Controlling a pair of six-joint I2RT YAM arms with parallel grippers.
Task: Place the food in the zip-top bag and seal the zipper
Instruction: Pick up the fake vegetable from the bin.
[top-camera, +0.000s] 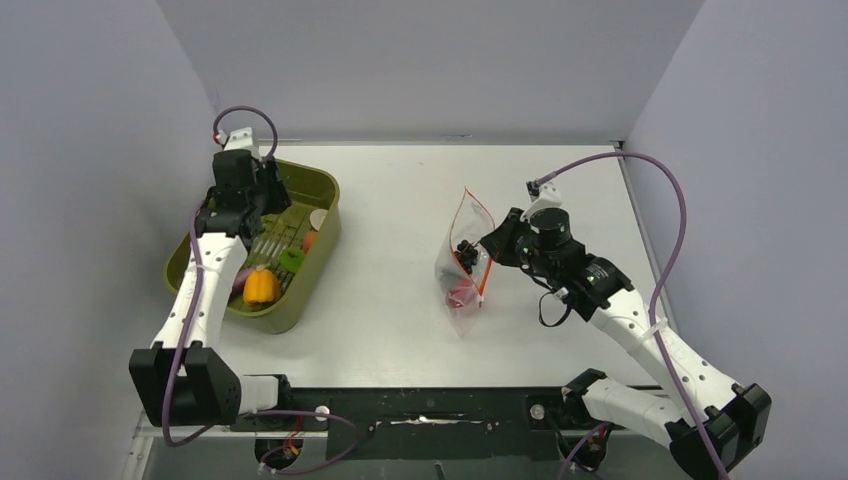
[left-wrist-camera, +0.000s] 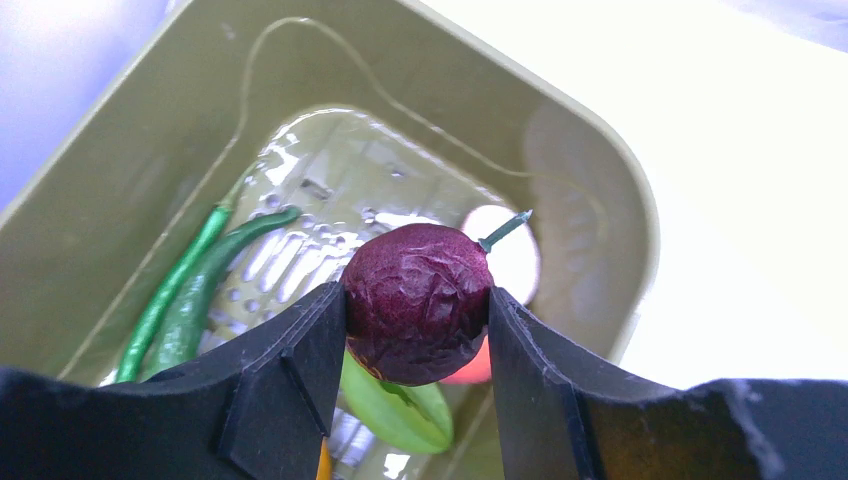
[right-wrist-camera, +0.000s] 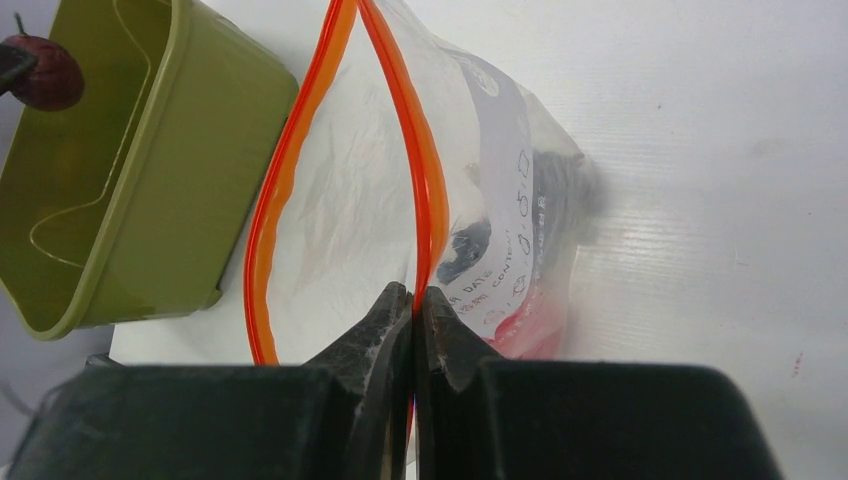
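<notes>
My left gripper (left-wrist-camera: 417, 308) is shut on a dark purple-brown, wrinkled round toy fruit (left-wrist-camera: 418, 285) with a green stem, held above the olive tub (left-wrist-camera: 600, 200). The same fruit (right-wrist-camera: 45, 72) shows over the tub in the right wrist view. My right gripper (right-wrist-camera: 413, 295) is shut on the orange-red zipper (right-wrist-camera: 428, 170) of the clear zip-top bag (right-wrist-camera: 340, 200), and the mouth stands open toward the tub. Inside the bag (top-camera: 463, 268) lie a red piece (top-camera: 462, 293) and a dark grape bunch (top-camera: 464, 250).
The tub (top-camera: 300, 300) at the left holds an orange-yellow piece (top-camera: 261, 287), a green piece (top-camera: 291, 259), long green pods (left-wrist-camera: 190, 290), a lime piece (left-wrist-camera: 400, 405) and a white disc (left-wrist-camera: 512, 262). Purple cables arc over both arms. Grey walls enclose the table.
</notes>
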